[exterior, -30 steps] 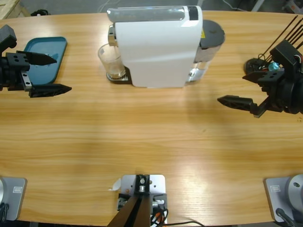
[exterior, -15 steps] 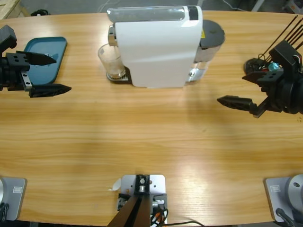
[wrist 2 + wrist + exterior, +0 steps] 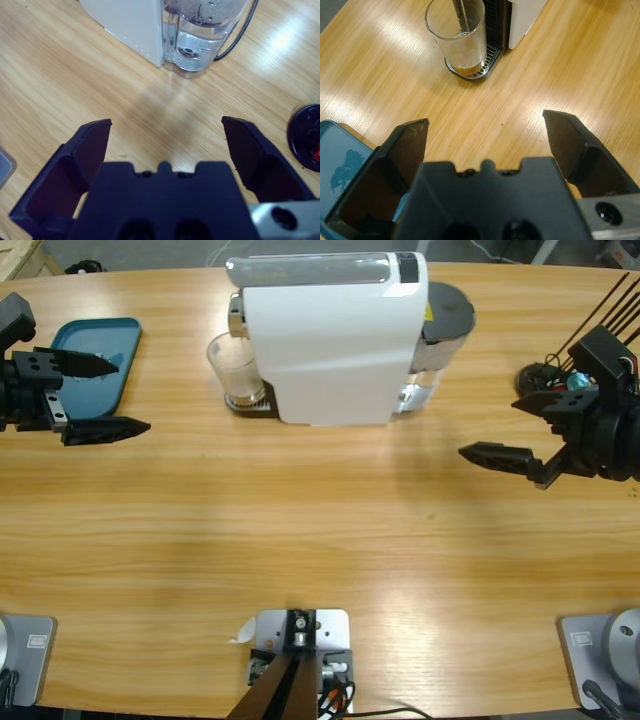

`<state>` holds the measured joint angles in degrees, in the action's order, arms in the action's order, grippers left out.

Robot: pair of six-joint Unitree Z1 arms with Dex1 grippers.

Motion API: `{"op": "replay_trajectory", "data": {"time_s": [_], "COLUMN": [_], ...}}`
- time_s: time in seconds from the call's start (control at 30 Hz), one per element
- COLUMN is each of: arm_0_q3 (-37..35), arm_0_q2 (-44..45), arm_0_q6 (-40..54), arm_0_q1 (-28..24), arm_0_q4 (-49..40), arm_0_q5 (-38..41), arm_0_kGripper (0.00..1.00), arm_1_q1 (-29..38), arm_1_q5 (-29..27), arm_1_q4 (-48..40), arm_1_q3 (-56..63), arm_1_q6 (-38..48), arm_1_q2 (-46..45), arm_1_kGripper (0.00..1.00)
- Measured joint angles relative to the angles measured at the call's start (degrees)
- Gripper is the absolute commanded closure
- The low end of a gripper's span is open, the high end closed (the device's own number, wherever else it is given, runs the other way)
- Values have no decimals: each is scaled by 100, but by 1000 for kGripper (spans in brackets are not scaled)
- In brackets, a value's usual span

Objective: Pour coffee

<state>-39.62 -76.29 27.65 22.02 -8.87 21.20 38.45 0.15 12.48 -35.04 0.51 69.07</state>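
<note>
A robot lab: a long wooden table carrying a white coffee machine and rig cables.

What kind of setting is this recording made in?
Likely a lab bench staged as a coffee corner: a long wooden table carrying a white capsule coffee machine, a clear glass on its drip tray, a blue tray, and two open grippers, left and right.

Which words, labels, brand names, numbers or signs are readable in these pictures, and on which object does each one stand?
No text can be read.
The coffee machine has a small yellow sticker near its water tank: too small to read.
The blue tray bears a dark mark, not letters.
</note>
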Motion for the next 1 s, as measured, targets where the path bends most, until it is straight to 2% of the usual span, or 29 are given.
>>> {"op": "replay_trajectory", "data": {"time_s": [1.0], "arm_0_q3": [2], "arm_0_q2": [-327], "arm_0_q6": [0], "arm_0_q1": [0], "arm_0_q4": [182], "arm_0_q5": [61], "arm_0_kGripper": [0], "arm_1_q1": [0], "arm_1_q5": [0], "arm_1_q4": [0], "arm_1_q3": [0], "arm_1_q6": [0], "arm_1_q2": [146], "arm_1_kGripper": [0]}}
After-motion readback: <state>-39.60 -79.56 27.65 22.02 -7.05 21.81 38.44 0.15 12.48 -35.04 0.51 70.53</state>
